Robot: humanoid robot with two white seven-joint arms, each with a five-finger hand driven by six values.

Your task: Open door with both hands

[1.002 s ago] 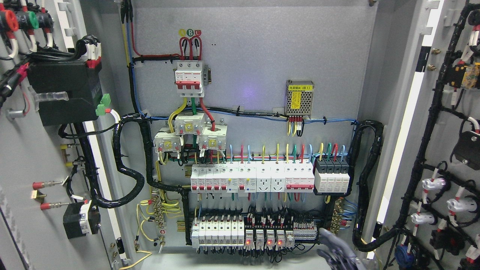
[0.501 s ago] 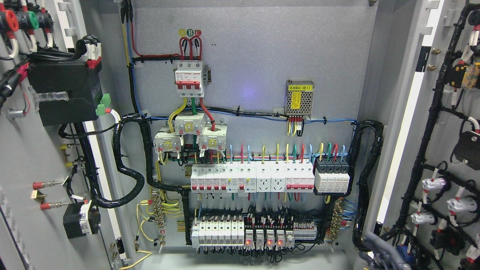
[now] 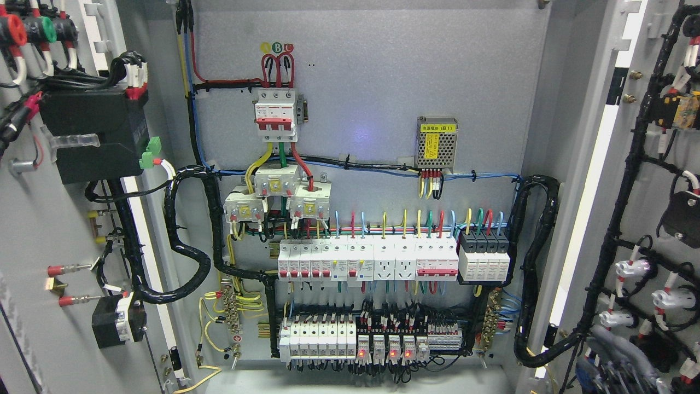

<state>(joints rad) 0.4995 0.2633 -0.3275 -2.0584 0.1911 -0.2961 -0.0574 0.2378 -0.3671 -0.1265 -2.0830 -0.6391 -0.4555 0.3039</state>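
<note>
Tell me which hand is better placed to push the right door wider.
Right, most likely. The right hand shows at the lower right, against the right door by its wiring; the left hand is out of view.

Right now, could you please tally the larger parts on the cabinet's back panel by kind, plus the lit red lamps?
Breaker with red levers: 1
White blocks just below it: 3
Mesh-cased power supply: 1
White sockets: 2
Black-topped modules: 4
Lit red lamps, bottom row: 3
Total: 14
</note>
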